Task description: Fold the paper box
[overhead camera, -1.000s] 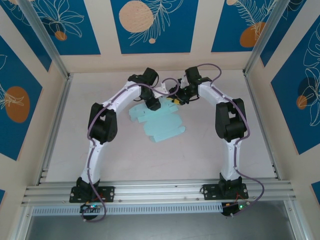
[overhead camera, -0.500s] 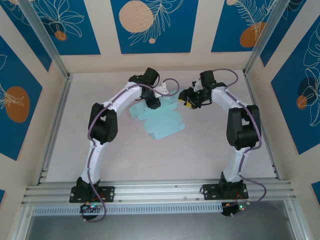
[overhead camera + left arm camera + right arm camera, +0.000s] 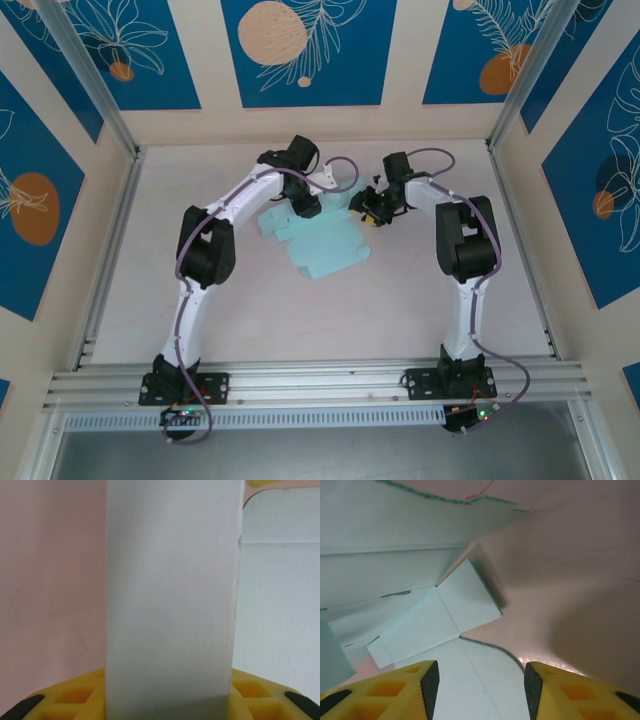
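Folding this pale mint, die-cut sheet of thin card, the paper box, calls for one anchor and one mover. We judge that the step in hand is raising a side flap along its crease. The paper box lies mostly flat on the pale table, a little beyond the middle, between our two wrists.

To do this well, we should hold the left side steady so the sheet cannot slide. The right fingertips should meet the flap close to its scored line. A slow push there should bend the card on the score instead of buckling it. Thin card takes stray creases easily, so we want light, even contact.

Our left gripper sits on the far left part of the sheet, and our right gripper is low at its far right edge. In the left wrist view an upright strip of card rises out of the gap between the yellow fingers and spans it face-on. We cannot tell whether those fingers squeeze it or merely flank it.

In the right wrist view the right fingers stand spread with nothing between them. A small rectangular flap, slightly lifted, lies just ahead of them. A rounded edge of the sheet reaches beneath the gap.
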You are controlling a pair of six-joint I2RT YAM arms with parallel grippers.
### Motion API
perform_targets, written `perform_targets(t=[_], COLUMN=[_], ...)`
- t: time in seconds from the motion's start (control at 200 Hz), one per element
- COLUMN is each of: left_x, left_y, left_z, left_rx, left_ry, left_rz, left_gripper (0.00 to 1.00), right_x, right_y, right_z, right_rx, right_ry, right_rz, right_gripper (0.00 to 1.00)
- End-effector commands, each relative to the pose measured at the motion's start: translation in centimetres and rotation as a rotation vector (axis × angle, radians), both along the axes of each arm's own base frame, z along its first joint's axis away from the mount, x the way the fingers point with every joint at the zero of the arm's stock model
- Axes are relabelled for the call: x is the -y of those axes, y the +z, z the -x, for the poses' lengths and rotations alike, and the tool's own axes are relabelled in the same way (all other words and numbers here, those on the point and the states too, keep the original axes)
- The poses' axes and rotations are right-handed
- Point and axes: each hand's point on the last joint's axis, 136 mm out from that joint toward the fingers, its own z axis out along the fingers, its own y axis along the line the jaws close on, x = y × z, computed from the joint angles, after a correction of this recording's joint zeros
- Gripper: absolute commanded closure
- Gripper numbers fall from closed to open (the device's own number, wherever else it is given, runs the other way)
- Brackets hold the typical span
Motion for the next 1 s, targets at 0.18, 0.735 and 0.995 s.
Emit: perform_targets(t=[0.18, 0.735, 0.995], left_x=[-0.7, -0.5, -0.5], left_y=[-0.1, -0.3, -0.3], left_z=[0.7, 0.8, 0.8], left_rx=[-0.01, -0.018, -0.018], left_ry=[-0.01, -0.012, -0.01], left_rz=[-0.037, -0.032, -0.035], left_gripper=[0.59, 0.59, 0.59], right_x=[-0.5, -1.8, -2.5], right_y=[-1.6, -2.7, -0.7], right_z=[-1.7, -2.8, -3.3], right_rx=[0.015, 0.016, 0.068], right_ry=[-0.024, -0.022, -0.019], right_rz=[0.039, -0.013, -0.106], right_gripper=[0.49, 0.5, 0.57])
